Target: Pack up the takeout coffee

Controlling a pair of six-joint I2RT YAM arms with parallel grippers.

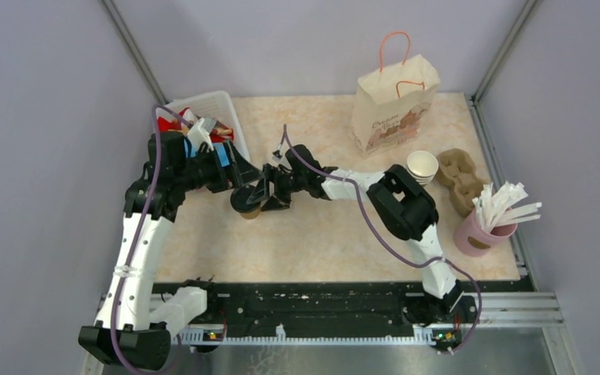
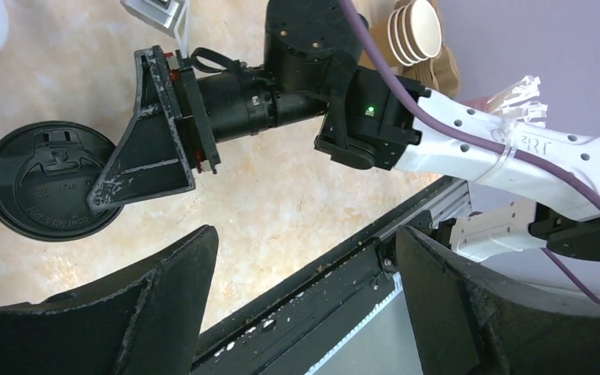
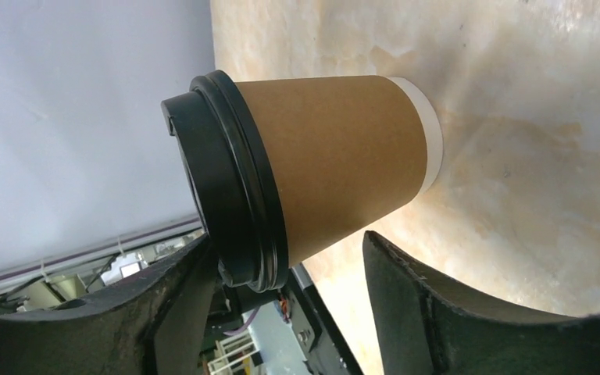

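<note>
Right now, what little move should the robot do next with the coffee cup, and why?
Probably ease the right end effector back and clear of the cup. Its fingers are open with the cup just at the gap, lid already on, standing on the table. The left end effector is open and empty.

A: Lidded cup?
B: Is standing upright, left side of the table. Brown paper w/ white base band, black lid sitting snug on top.
A: Other cups?
B: Nested stack is sitting far right, no lid, cream insides showing.
</note>
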